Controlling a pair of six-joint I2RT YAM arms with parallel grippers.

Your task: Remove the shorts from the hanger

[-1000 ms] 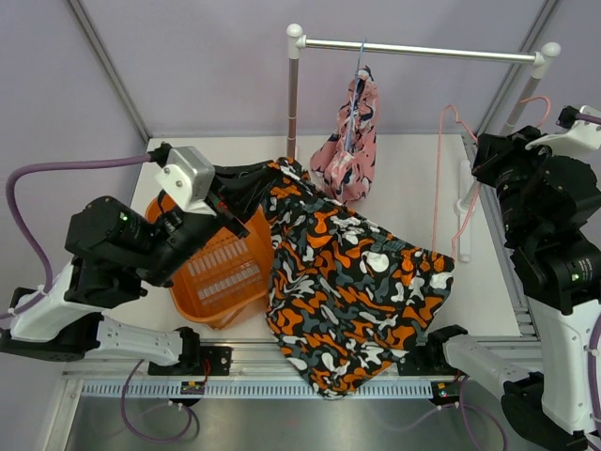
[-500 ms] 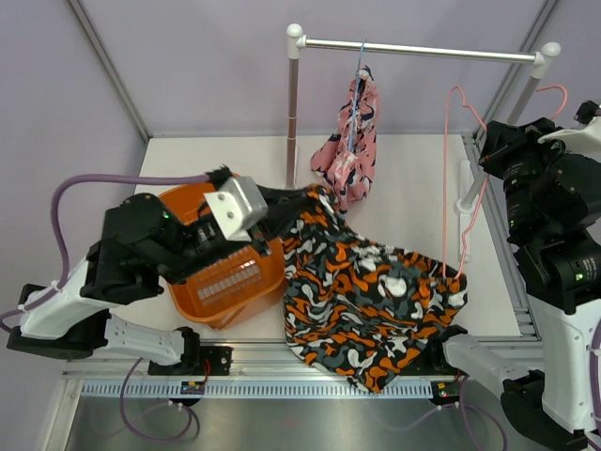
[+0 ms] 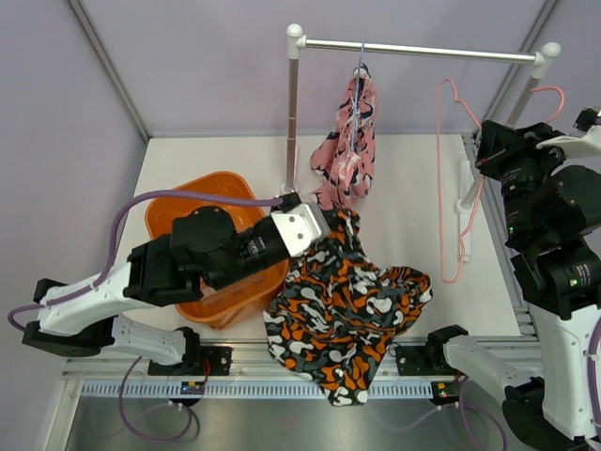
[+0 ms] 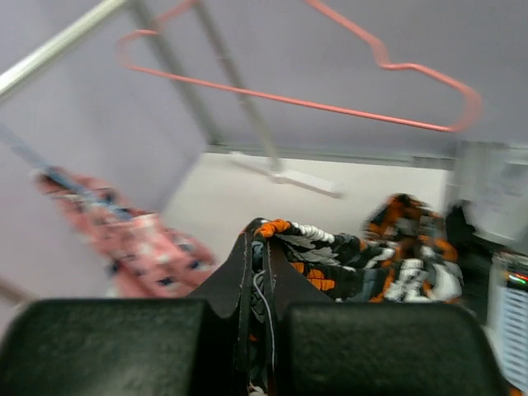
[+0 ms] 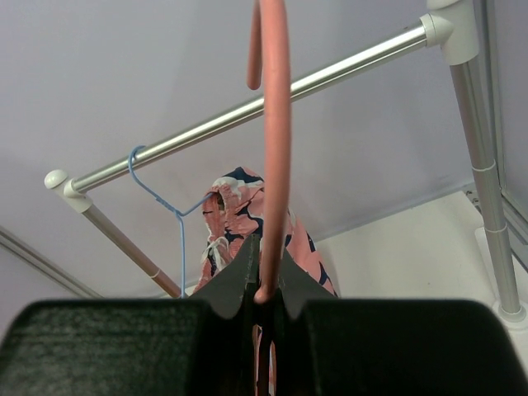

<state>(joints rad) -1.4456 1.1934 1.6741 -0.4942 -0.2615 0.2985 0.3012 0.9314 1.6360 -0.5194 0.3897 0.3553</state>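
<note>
Left end effector [image 4: 257, 238] clamping camouflage shorts [image 3: 349, 303], right end effector [image 5: 266, 285] pinching (pink) hanger [image 5: 276, 124]

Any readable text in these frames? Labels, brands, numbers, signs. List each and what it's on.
No legible text in any view.
Small tag on the front rail by the left arm's base: too small to read.
Second small tag by the right arm's base: too small to read.
Camouflage shorts, pink shorts, pink hanger, orange basket: no print or label shows.
</note>
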